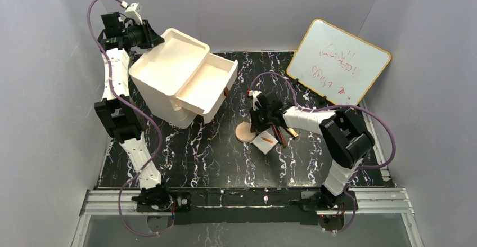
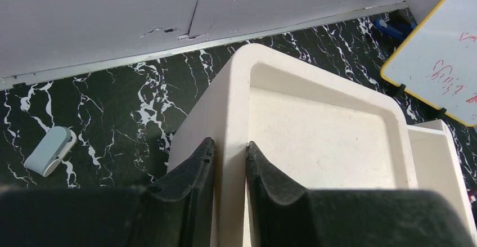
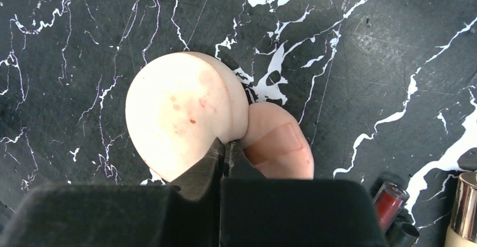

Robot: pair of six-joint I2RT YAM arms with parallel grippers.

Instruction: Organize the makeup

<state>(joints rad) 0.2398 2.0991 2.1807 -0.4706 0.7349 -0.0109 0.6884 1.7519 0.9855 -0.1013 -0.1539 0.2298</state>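
Barely begun, I judge: the open drawer (image 1: 205,84) at upper centre is empty, while the sticks (image 1: 278,134) and white pad (image 1: 265,142) lie on the counter (image 1: 197,151) mid-frame. There the right gripper (image 3: 228,146) pinches the pale disc (image 3: 180,112) by its rim. The left gripper (image 2: 230,148) clamps the box (image 2: 228,106) wall.

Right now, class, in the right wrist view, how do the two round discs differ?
The pale disc is cream with red specks; the pink disc is darker, with a faint band. The pale disc shows nearly whole and overlaps the pink disc, which is half hidden. Both are round.
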